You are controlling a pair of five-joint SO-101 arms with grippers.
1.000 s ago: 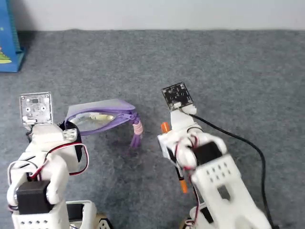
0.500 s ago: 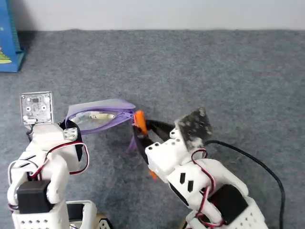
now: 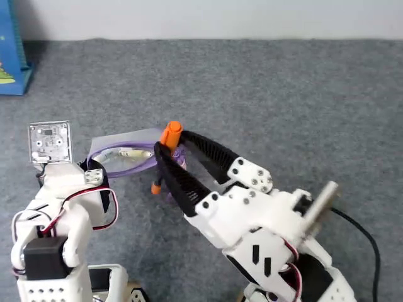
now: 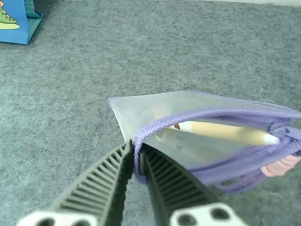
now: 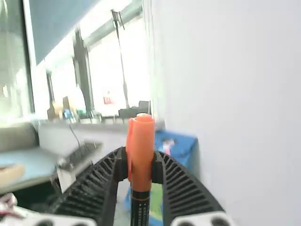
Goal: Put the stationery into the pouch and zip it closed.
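So the right end effector [image 3: 170, 145] is clamped round an orange marker [image 3: 171, 133], fingers gripping it by the cap; the marker's tilted, cap end up, sitting over the right-hand end of the purple pouch [image 3: 123, 154], left of centre in the high view; its lower end shows just below the pouch's zipper edge, can't tell if it touches. The left end effector [image 4: 135, 157] is pinched tight on the pouch's zipper rim at its left corner, lower left of that frame; the pouch is held up over the grey bench [image 3: 302, 94] with its mouth open; a pale pencil [image 4: 221, 132] is inside, and a pink zipper pull [image 4: 281, 166] hangs at the far end. A blue box [image 3: 9, 53] sits at the upper left edge.
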